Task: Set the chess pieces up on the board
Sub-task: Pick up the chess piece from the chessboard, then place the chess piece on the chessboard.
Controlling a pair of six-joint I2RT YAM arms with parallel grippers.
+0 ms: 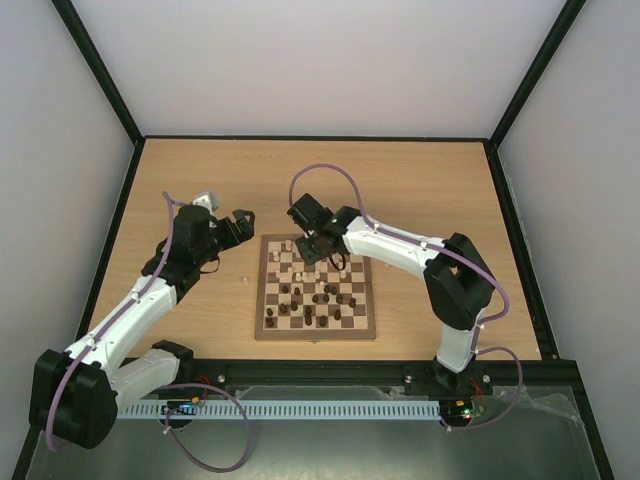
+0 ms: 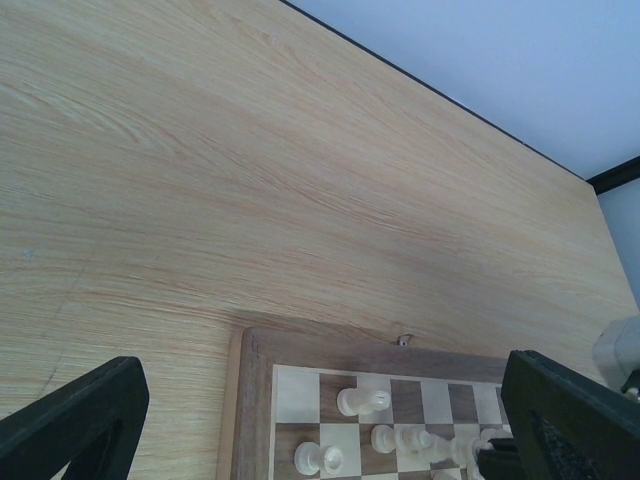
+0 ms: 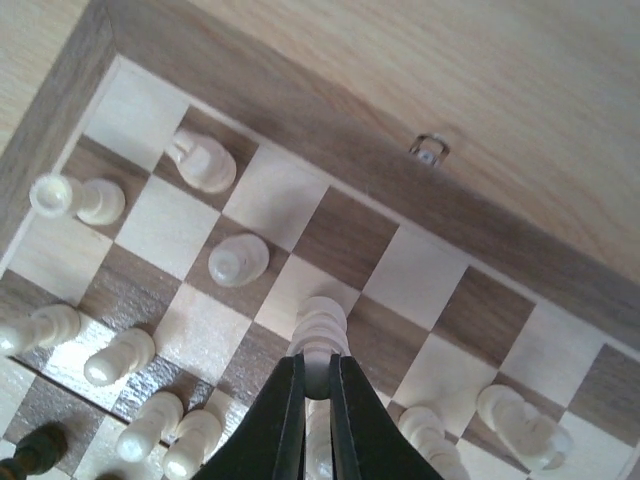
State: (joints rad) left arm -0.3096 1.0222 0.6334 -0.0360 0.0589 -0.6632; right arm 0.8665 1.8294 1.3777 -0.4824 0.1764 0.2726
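Observation:
The checkered wooden board (image 1: 262, 300) lies at the table's middle, with cream pieces (image 1: 288, 247) along its far rows and dark pieces (image 1: 322, 298) scattered nearer. My right gripper (image 3: 318, 385) is shut on a cream piece (image 3: 322, 328), held over the board's far rows; it shows in the top view (image 1: 322, 250) too. My left gripper (image 1: 243, 222) hangs open and empty just off the board's far left corner. The left wrist view shows that corner (image 2: 255, 390) and a few cream pieces (image 2: 362, 401).
A small metal clasp (image 3: 428, 151) sits on the board's far edge. Bare wooden table (image 1: 420, 185) lies beyond the board, bounded by black-framed walls. The arm bases stand on a rail (image 1: 320, 405) at the near edge.

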